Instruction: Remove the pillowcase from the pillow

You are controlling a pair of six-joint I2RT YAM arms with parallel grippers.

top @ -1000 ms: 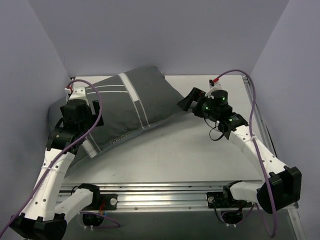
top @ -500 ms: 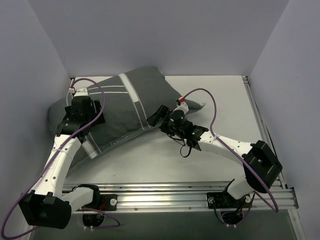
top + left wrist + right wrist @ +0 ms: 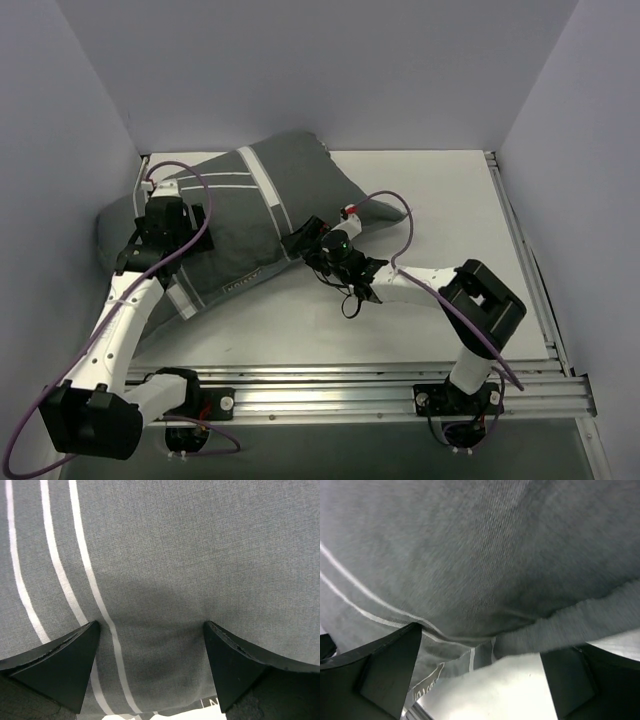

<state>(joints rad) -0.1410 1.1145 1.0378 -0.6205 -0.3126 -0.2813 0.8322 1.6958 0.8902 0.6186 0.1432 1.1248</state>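
Observation:
The pillowcase (image 3: 250, 205), dark grey with white stripes, covers the whole pillow, which is hidden inside it, and lies at the far left of the table. My left gripper (image 3: 185, 232) is open and presses down on the striped top face (image 3: 165, 570), one finger on each side of a fold. My right gripper (image 3: 303, 240) is open at the pillowcase's near right edge (image 3: 485, 570), its fingers on either side of the hem well above the table.
The white table (image 3: 440, 250) stretches to the right of the pillow. Grey walls stand on three sides. A metal rail (image 3: 350, 385) with the arm bases runs along the near edge. A small label (image 3: 240, 283) shows on the pillowcase's near edge.
My right arm swung left from the pillowcase's right corner to the pillowcase's near right edge. My left gripper moved slightly farther onto the pillowcase.

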